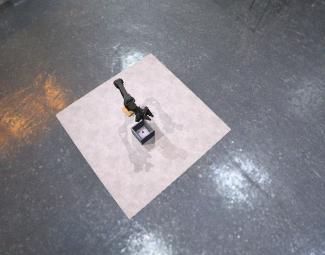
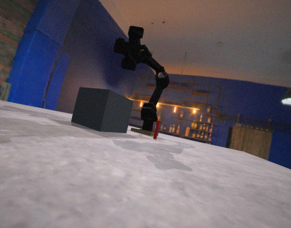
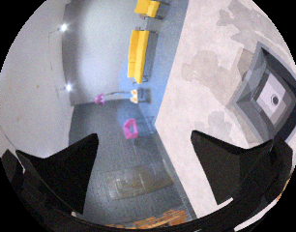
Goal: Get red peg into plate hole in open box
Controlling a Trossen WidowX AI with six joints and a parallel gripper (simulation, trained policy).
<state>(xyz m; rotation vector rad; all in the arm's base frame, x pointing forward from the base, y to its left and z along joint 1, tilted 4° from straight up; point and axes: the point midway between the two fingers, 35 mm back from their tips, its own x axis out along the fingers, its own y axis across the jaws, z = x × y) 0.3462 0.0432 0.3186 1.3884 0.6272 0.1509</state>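
Observation:
The red peg (image 2: 156, 129) stands upright on the table near the arm's base in the exterior view. It is not visible in the top view or the wrist view. The dark grey open box (image 1: 143, 141) (image 2: 91, 110) (image 3: 242, 94) stands on the table. The light plate (image 3: 269, 87) (image 1: 143, 132) at its bottom has an empty-looking dark hole (image 3: 275, 100). My gripper (image 1: 151, 118) (image 3: 145, 137) is open and empty. It is raised high above the table in the exterior view, away from the peg; the wrist view looks outward past the table edge, with the box at the right.
The pale square table top (image 1: 102, 137) (image 2: 116, 184) (image 3: 182, 111) carries the arm's shadows. A tan base plate (image 1: 127, 111) (image 2: 140, 131) lies at the arm's foot, with the box nearby. The box's side walls rise around the bottom plate.

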